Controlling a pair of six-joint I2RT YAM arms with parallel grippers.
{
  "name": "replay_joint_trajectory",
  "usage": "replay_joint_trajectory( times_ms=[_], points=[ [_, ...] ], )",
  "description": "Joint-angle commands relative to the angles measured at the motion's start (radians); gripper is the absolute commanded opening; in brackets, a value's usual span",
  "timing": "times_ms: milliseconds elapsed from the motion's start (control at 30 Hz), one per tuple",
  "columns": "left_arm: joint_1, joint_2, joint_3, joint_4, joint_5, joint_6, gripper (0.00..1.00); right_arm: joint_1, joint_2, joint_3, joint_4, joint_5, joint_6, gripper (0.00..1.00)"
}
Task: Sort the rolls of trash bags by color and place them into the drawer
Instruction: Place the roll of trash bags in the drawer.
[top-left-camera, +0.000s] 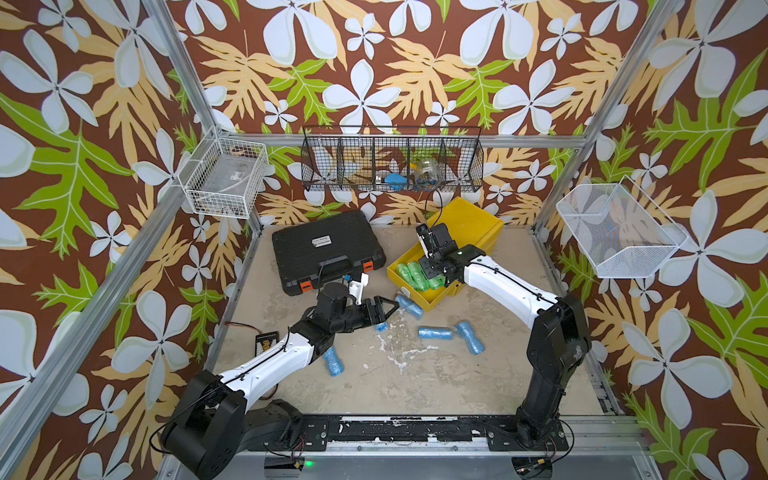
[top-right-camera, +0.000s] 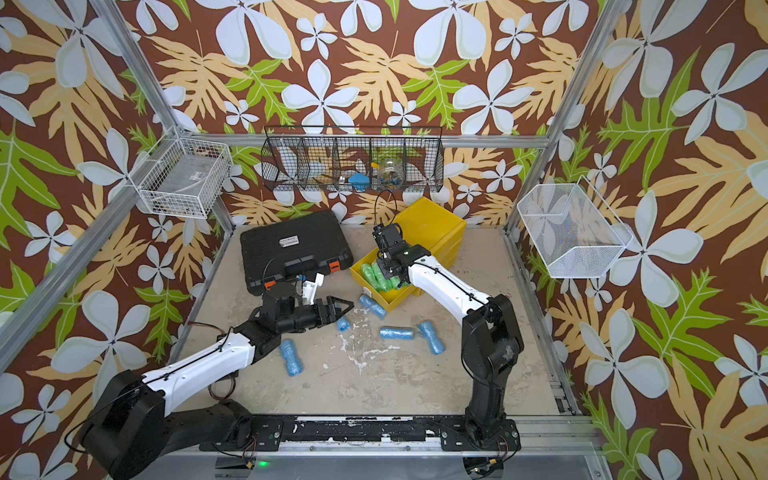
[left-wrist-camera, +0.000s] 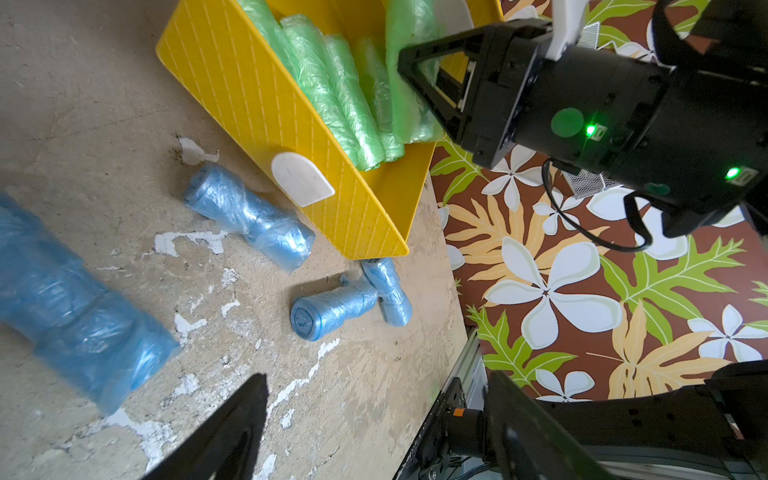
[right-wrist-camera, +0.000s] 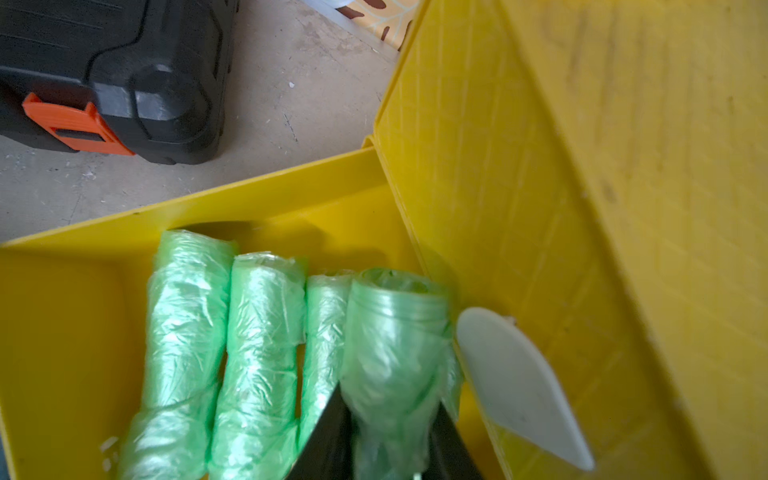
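Several green rolls (right-wrist-camera: 257, 332) within yellow drawer rim (right-wrist-camera: 187, 199), one between right pincer (right-wrist-camera: 390, 415) tips, grip unclear; left pincer (top-left-camera: 390, 311) released over floor (top-left-camera: 395, 374).

Drawer: open yellow plastic drawer (left-wrist-camera: 257, 104), ribbed front wall with white tab handle (left-wrist-camera: 301, 178), pulled out of its yellow housing (top-left-camera: 469, 224)
Green rolls: four crinkled green plastic bag rolls (right-wrist-camera: 257, 353) lying side by side inside the drawer; fifth green roll (right-wrist-camera: 395, 353) above them, raised, tilted, blurred
Blue rolls: five crinkled blue plastic bag rolls (top-left-camera: 434, 333) lying scattered on the tabletop (top-left-camera: 415, 382) outside the drawer; nearest blue roll (top-left-camera: 409, 305) just beside its front wall
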Motion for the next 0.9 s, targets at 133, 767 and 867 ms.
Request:
replay_joint_trajectory(
  times_ms=[133,767,867],
  points=[
    [0.001,0.000,0.011,0.006,-0.003,0.015,0.85,0.013,-0.009,0.019,-0.013,0.029,0.002,0.43],
    [0.001,0.032,0.054,-0.011,-0.007,0.040,0.80,0.006,-0.135,0.001,-0.012,-0.127,0.107,0.30],
    [0.001,0.054,0.068,-0.014,-0.010,0.054,0.73,-0.029,-0.169,-0.031,0.008,-0.163,0.154,0.23]
  ],
)
